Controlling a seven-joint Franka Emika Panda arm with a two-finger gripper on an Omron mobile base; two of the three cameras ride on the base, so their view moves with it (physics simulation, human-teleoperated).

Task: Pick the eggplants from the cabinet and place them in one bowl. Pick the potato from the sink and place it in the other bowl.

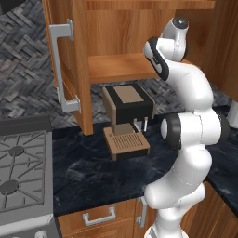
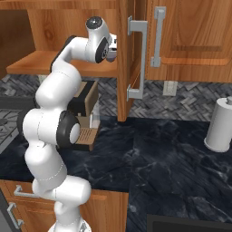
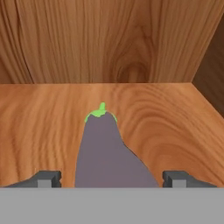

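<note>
- The cabinet (image 1: 116,32) hangs at 12 o'clock in the left base view, its door (image 1: 62,65) swung open toward 10 o'clock with a long silver handle (image 1: 60,69) on it; the bare wooden shelf (image 1: 118,67) lies inside.
- The counter (image 1: 93,172) is dark and marbled and runs across the middle of both base views, with a stove (image 1: 21,172) at 8 o'clock in the left base view.
- The arm (image 1: 190,130) rises from 5 o'clock in the left base view and bends up to the shelf at 1 o'clock; in the right base view its wrist sits at 11 o'clock beside the open door (image 2: 131,59).
- A coffee machine (image 1: 126,118) stands on the counter under the shelf, near the centre of the left base view.
- A paper towel roll (image 2: 219,124) stands upright at 3 o'clock in the right base view.
- An eggplant (image 3: 107,151) lies on the shelf in the hand view, at 6 o'clock, its green stem end pointing to 12 o'clock toward the cabinet's back wall.
- The gripper (image 3: 111,179) has its fingers spread wide, one tip at 7 o'clock and one at 5 o'clock, with the eggplant between them; neither tip touches it.
</note>
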